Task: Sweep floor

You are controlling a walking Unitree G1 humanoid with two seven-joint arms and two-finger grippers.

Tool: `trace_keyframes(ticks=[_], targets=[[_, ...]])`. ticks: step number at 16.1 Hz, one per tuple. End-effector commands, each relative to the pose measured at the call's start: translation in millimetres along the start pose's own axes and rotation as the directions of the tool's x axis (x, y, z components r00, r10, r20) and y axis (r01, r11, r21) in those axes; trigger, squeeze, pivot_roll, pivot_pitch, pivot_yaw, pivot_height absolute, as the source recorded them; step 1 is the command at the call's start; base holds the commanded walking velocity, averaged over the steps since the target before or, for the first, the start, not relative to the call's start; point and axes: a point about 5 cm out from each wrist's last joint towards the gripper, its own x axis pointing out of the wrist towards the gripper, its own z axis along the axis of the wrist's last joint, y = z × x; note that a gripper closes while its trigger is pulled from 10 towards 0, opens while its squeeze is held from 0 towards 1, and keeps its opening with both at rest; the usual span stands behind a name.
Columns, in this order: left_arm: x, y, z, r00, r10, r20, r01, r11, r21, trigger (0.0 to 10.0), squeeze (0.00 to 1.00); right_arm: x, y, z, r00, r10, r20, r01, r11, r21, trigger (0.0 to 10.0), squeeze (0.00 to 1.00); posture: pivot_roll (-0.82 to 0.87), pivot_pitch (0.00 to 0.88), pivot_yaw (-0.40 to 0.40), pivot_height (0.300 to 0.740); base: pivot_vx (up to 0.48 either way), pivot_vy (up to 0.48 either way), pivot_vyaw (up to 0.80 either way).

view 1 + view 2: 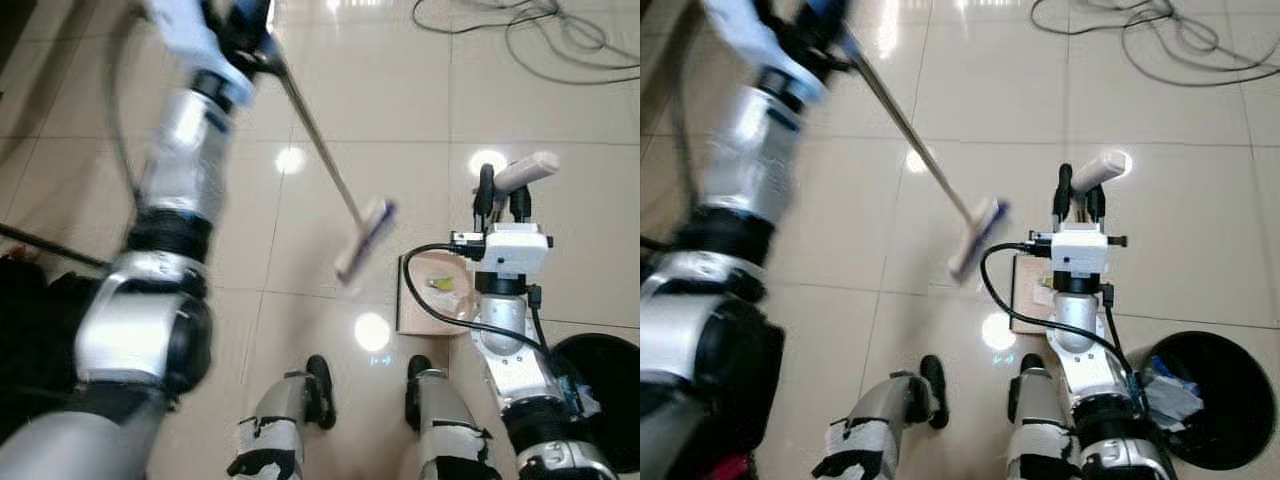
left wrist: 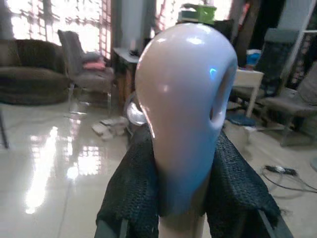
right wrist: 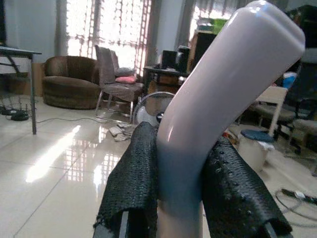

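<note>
My left gripper (image 1: 243,42) is raised at the upper left, shut on the top of the broom handle (image 2: 185,99), a pale rounded end with a hole. The thin shaft (image 1: 320,150) slants down to the blurred broom head (image 1: 365,240) just above the tiled floor. My right gripper (image 1: 502,195) is shut on the pale dustpan handle (image 3: 218,89), which sticks up between its black fingers (image 3: 136,183). The tan dustpan (image 1: 430,295) sits on the floor beside the broom head, with a small yellow scrap (image 1: 440,284) in it.
A black bin (image 1: 1200,400) with rubbish inside stands at the lower right, close to my right arm. Loose cables (image 1: 540,30) lie on the tiles at the far right. My two legs (image 1: 300,400) show at the bottom. Dark objects (image 1: 30,300) sit at the left edge.
</note>
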Motion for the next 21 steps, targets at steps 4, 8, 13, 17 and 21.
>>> trace_keyframes(ticks=[4,8,13,17,21], targets=[[-50.7,46.7,-42.4,0.942,0.153,-0.298,-0.076,0.964,0.255,10.0,0.0,17.1,-16.2,13.3,0.992,-0.111,-0.053,0.118,0.983,0.137,10.0,0.0,-0.06,0.16,0.121,0.74,0.0,0.0,0.0],[-122.3,52.0,-94.6,0.842,0.217,-0.494,-0.088,0.958,0.272,10.0,0.0,41.3,-21.9,41.0,0.997,-0.056,-0.05,0.066,0.973,0.221,10.0,0.0,-0.11,0.115,0.093,0.74,0.0,0.0,0.0],[-176.2,25.8,-114.0,0.785,0.209,-0.584,-0.102,0.972,0.212,10.0,0.0,64.2,-18.8,71.4,0.996,0.029,-0.088,0.002,0.944,0.329,10.0,0.0,-0.14,0.072,0.06,0.74,0.0,0.0,0.0],[-192.0,-1.5,-108.2,0.779,0.203,-0.593,-0.083,0.971,0.223,10.0,0.0,78.7,-24.8,93.0,0.988,0.075,-0.136,-0.025,0.942,0.336,10.0,0.0,-0.14,0.058,0.029,0.74,0.0,0.0,0.0],[-196.2,-11.2,-100.5,0.782,0.16,-0.603,-0.017,0.971,0.237,10.0,0.0,78.2,-34.0,106.3,0.98,0.069,-0.185,-0.008,0.95,0.313,10.0,0.0,-0.15,0.067,0.025,0.74,0.0,0.0,0.0]])
